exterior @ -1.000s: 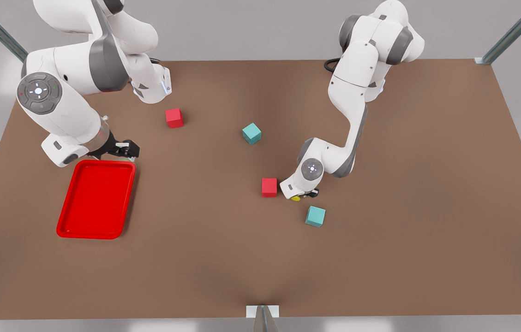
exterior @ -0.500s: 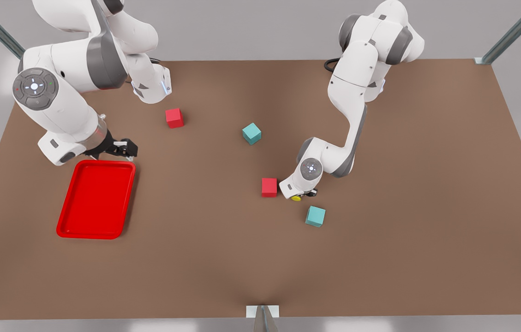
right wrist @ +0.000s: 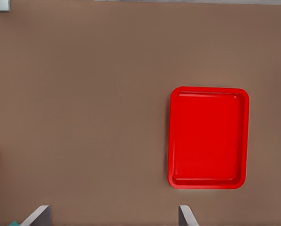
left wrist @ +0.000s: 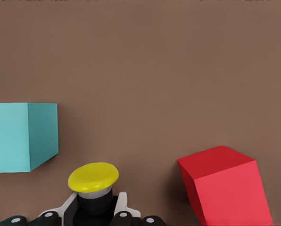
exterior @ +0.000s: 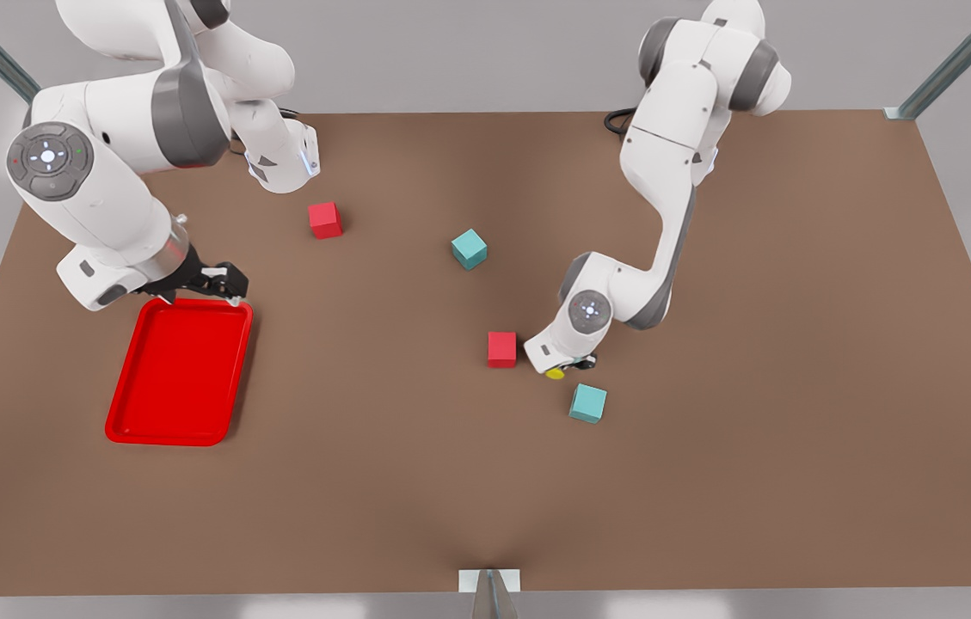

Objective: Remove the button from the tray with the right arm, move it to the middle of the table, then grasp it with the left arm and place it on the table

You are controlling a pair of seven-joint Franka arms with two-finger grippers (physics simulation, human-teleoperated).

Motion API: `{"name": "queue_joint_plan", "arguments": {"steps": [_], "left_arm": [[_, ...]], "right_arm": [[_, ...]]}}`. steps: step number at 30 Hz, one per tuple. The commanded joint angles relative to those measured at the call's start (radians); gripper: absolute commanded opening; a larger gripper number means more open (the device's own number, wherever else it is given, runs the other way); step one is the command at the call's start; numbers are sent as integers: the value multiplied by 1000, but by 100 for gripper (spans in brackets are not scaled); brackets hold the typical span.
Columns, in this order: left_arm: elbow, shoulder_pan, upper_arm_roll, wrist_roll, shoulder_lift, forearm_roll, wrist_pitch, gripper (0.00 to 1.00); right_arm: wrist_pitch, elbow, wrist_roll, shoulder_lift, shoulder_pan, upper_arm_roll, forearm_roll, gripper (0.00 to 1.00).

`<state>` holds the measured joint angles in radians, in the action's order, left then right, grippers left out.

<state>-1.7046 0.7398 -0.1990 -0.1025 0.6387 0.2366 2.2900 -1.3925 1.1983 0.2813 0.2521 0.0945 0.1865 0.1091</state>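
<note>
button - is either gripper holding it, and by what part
The left gripper holds the button by its dark base; the right gripper, open, holds nothing.

I see a plain matte brown tabletop, a glossy bright red plastic-looking tray, and a smooth, slightly shiny round yellow button cap.

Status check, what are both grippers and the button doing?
Left gripper shut on button, between red cube and teal cube. Right gripper open above tray edge.
</note>
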Motion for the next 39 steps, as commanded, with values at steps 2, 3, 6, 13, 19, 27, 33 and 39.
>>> {"name": "queue_joint_plan", "arguments": {"steps": [2, 3, 6, 13, 19, 27, 33, 39], "left_arm": [[5, 3, -7, -135, -37, 1, -78, 48], [5, 3, -7, -282, -54, -2, -95, 48], [7, 4, -8, -739, -77, -46, -116, 48], [82, 1, -16, -1772, -82, -542, -483, 48], [80, -5, -19, -2318, -73, -838, -688, 49], [60, 1, -19, -2680, 52, -1089, -807, 49], [2, 0, -19, -2761, 130, -1151, -804, 49], [-36, -13, -23, -2788, 208, -1197, -759, 49]], "right_arm": [[-2, 0, -4, 0, 8, 1, 0, 100], [-2, 0, -4, 0, 10, 1, 1, 100], [-2, -2, -4, -1, 14, 4, 1, 100], [3, 1, 88, -2, -2, -1, 1, 100], [-92, 3, 84, 23, -15, -4, 9, 100], [-39, 7, 87, 46, -36, -6, -19, 100], [-26, 0, 95, 41, -35, 2, -23, 100], [-33, 7, 85, 49, -25, 2, -23, 100]]}}
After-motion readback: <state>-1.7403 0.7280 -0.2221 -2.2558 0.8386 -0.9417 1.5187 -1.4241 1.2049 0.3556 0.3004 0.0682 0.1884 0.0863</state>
